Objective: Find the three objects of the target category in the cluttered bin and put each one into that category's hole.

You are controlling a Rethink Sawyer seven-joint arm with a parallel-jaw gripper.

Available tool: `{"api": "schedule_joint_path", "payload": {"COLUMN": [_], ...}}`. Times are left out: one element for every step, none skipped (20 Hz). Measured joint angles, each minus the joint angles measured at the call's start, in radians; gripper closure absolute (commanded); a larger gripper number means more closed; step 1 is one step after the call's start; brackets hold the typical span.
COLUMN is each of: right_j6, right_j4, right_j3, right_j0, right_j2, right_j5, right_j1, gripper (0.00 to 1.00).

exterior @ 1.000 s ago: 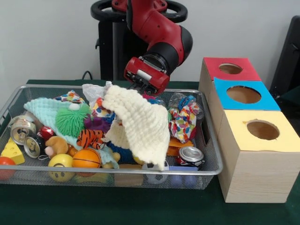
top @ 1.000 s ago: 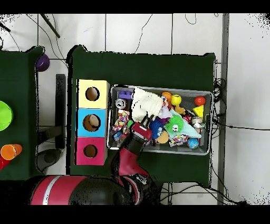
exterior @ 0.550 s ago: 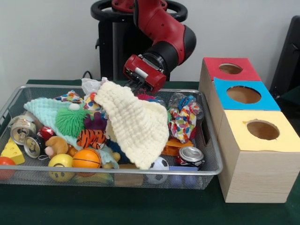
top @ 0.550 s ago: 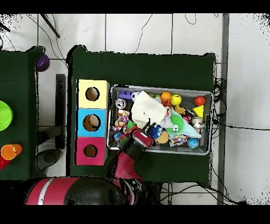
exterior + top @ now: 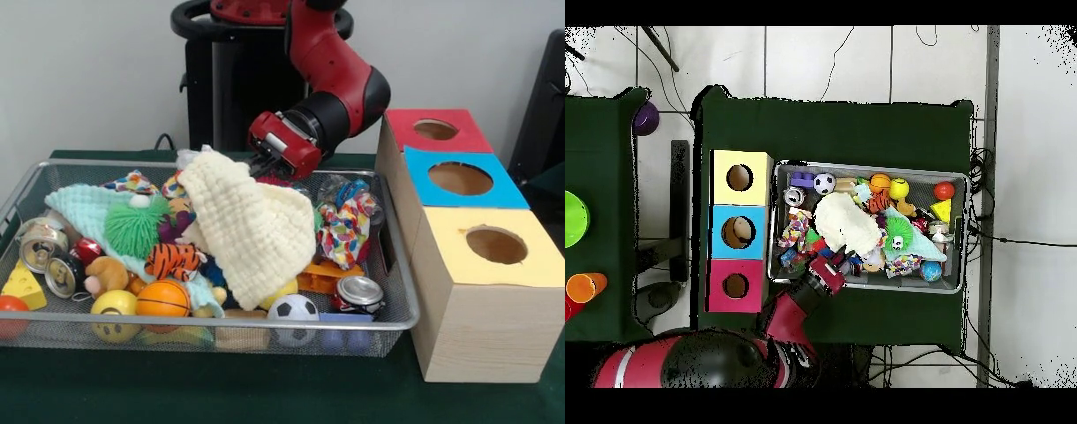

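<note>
A wire mesh bin (image 5: 402, 322) holds a heap of toys, cans and cloths. A cream knitted cloth (image 5: 252, 225) lies draped over the middle of the heap, its top edge held up at my gripper (image 5: 263, 168). The gripper sits at the bin's far side and looks shut on the cloth, with its fingertips hidden behind the fabric. In the overhead view the gripper (image 5: 835, 260) meets the cream cloth (image 5: 847, 222) at its lower edge. Beside the bin stand three wooden boxes with holes: red (image 5: 468, 132), blue (image 5: 508, 190) and yellow (image 5: 530, 265).
Around the cloth lie a soccer ball (image 5: 293, 309), an orange ball (image 5: 162, 299), a crushed can (image 5: 359, 291), a tiger toy (image 5: 172, 259), a green spiky ball (image 5: 134, 227), a mint cloth (image 5: 79, 208) and a patterned fabric bundle (image 5: 344, 225). More cans (image 5: 40, 246) sit at the bin's left end.
The gripper has swung towards the boxes and the bin's far side, dragging the cream cloth along. The cloth's lower edge has drawn back, uncovering the soccer ball.
</note>
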Motion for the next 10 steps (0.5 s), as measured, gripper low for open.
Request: {"api": "schedule_joint_path", "payload": {"right_j6": [0.023, 0.041, 0.055, 0.063, 0.072, 0.083, 0.095, 0.099, 0.104, 0.106], "right_j4": [0.065, 0.118, 0.157, 0.180, 0.207, 0.241, 0.286, 0.309, 0.341, 0.356], "right_j3": [-0.002, -0.005, -0.008, -0.011, -0.015, -0.022, -0.031, -0.037, -0.045, -0.049], "right_j0": [0.021, 0.040, 0.055, 0.064, 0.076, 0.091, 0.111, 0.121, 0.135, 0.142], "right_j2": [0.001, 0.001, 0.002, 0.002, 0.002, 0.002, 0.002, 0.002, 0.002, 0.002], "right_j5": [-0.027, -0.052, -0.072, -0.085, -0.100, -0.119, -0.143, -0.155, -0.172, -0.179], "right_j1": [0.017, 0.034, 0.046, 0.054, 0.064, 0.077, 0.092, 0.101, 0.113, 0.119], "gripper": [1.00, 1.00, 1.00, 1.00, 1.00, 1.00, 1.00, 1.00, 1.00, 1.00]}}
